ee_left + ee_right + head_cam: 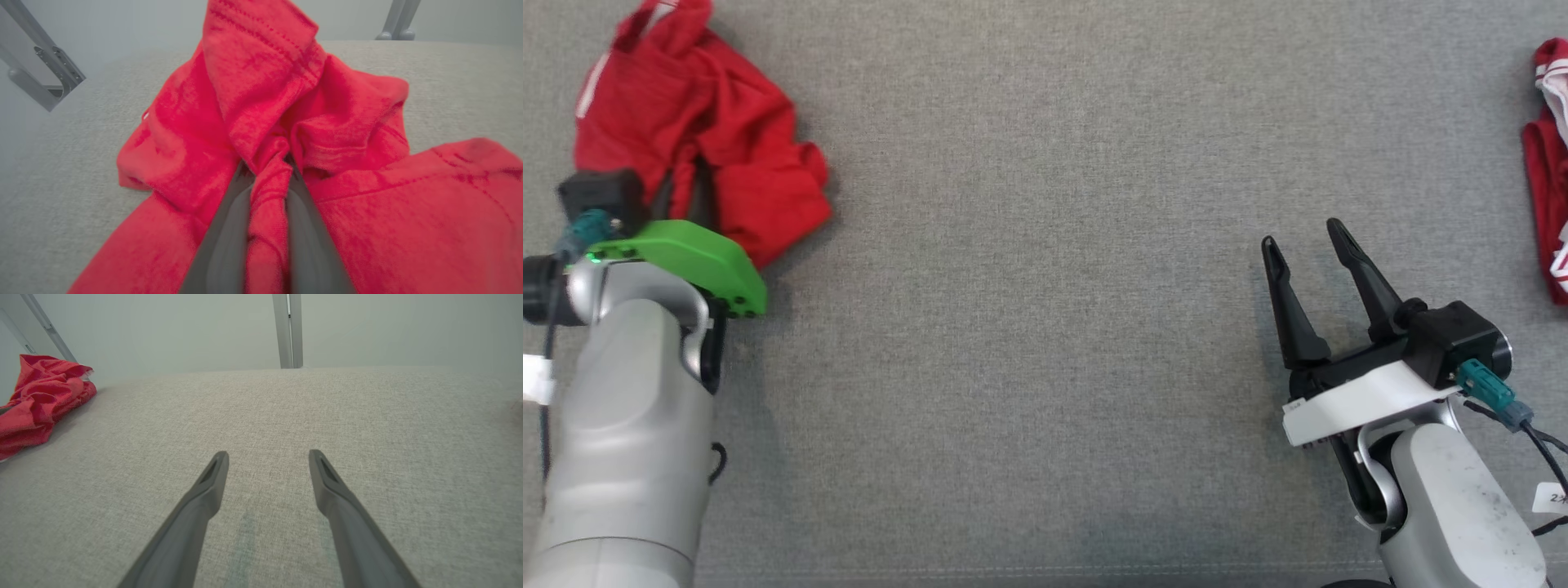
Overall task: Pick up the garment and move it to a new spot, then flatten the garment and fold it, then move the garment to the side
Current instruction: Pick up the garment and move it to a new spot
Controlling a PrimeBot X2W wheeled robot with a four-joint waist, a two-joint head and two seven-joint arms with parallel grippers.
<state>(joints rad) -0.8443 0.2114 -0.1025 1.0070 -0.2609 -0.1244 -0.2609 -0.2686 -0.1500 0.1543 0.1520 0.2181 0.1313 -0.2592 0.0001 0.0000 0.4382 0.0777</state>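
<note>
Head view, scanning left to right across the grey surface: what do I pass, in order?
crumpled red garment → right gripper → red-and-white garment at the right edge

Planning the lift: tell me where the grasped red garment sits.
The red garment lies crumpled at the head view's upper left, on the grey surface, a fold pinched in the left hand.

Your garment (pixel 707 122) is a red knit piece, crumpled into a loose heap with deep creases and stitched hems showing. A white stripe runs along one edge, on the side away from the left gripper (pixel 269 165). One narrow fold is pinched between that gripper's fingers. Just beyond the fingertips the cloth rises to a peak, and on either side of them it spreads lower.
</note>
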